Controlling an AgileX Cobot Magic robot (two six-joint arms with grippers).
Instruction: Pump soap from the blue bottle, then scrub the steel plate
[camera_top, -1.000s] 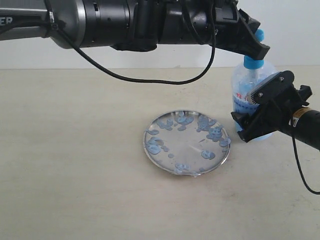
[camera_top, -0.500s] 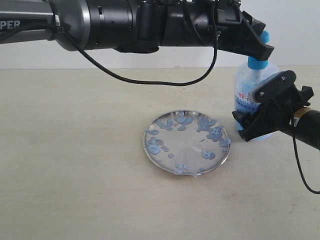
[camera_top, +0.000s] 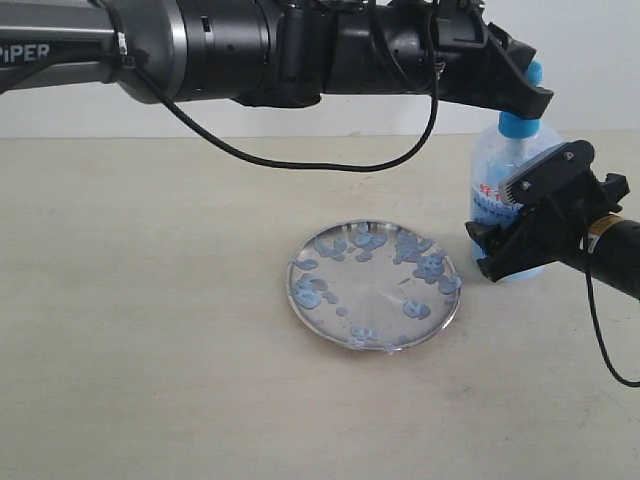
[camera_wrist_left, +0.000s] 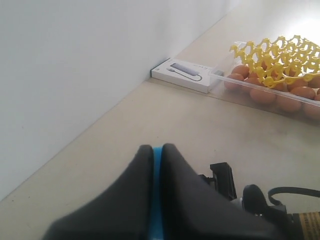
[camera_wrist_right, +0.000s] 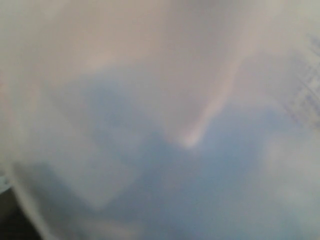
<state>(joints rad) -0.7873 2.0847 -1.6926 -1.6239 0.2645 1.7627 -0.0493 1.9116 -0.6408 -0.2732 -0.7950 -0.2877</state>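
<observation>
1. Nearest the exterior camera, the steel plate (camera_top: 375, 292) lies flat on the pale table (camera_top: 150, 340), a little right of the table's middle, with small light-blue blobs of soap (camera_top: 430, 266) scattered over it, thickest along its far side.
2. Just beyond the plate's right edge, and apart from it, the blue bottle (camera_top: 493, 160) stands upright on the table.
3. The right gripper (camera_top: 500, 228) reaches in from the right and is clamped around the bottle's lower body, one jaw on each side. (The right wrist view is only a close blur of clear plastic and pale blue liquid.)
4. Higher up, the left gripper (camera_top: 530, 98) reaches across from the left on a long black arm and sits on the bottle's bright blue pump head (camera_top: 518, 124).
5. In the left wrist view its two black fingers (camera_wrist_left: 132, 195) are drawn nearly together, pinching a thin strip of blue between them.
6. Farther back in that view, a flat white box (camera_wrist_left: 184, 75) lies against the white wall (camera_wrist_left: 60, 75), and beside it brown eggs (camera_wrist_left: 280, 95) sit in a clear tray under a yellow lattice (camera_wrist_left: 280, 50).
</observation>
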